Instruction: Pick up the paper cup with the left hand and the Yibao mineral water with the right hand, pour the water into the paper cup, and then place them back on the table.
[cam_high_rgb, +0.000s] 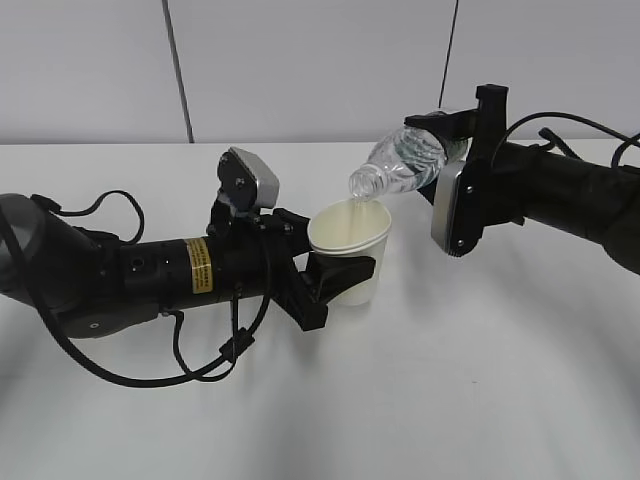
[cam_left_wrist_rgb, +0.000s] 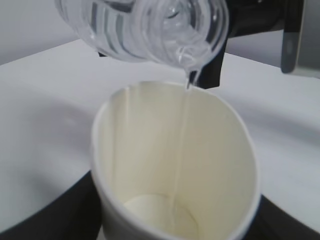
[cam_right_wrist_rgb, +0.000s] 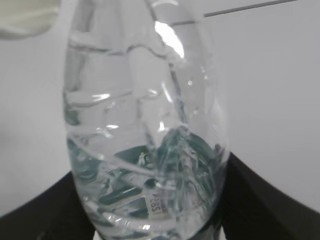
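Observation:
My left gripper (cam_high_rgb: 335, 275) is shut on the cream-white paper cup (cam_high_rgb: 350, 250) and holds it upright above the white table (cam_high_rgb: 480, 380). My right gripper (cam_high_rgb: 440, 135) is shut on the clear Yibao mineral water bottle (cam_high_rgb: 400, 165), tilted mouth-down to the left over the cup's rim. A thin stream of water runs from the bottle's mouth (cam_left_wrist_rgb: 192, 50) into the cup (cam_left_wrist_rgb: 175, 165), and a little water lies at its bottom. In the right wrist view the bottle (cam_right_wrist_rgb: 145, 130) fills the frame, its green label low between the black fingers (cam_right_wrist_rgb: 260, 200). The cup's rim (cam_right_wrist_rgb: 25, 20) shows at top left.
Black cables (cam_high_rgb: 210, 360) hang in loops from the left arm down toward the table. A pale wall with two dark vertical seams (cam_high_rgb: 178, 70) stands behind the table's far edge.

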